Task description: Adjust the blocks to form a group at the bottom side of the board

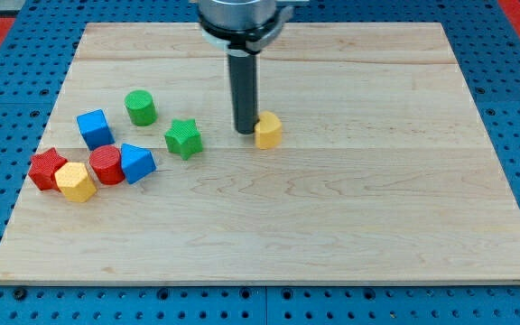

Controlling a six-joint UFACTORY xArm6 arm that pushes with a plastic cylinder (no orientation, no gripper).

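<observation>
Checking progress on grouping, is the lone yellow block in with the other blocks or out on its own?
Out. The yellow block sits apart near the board's middle, my tip touching its left side; the other blocks cluster at the view's left.

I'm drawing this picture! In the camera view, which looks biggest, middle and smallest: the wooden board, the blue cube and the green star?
1. The wooden board, by far the largest.
2. and 3. The blue cube and the green star look about alike, so I won't rank them.
</observation>
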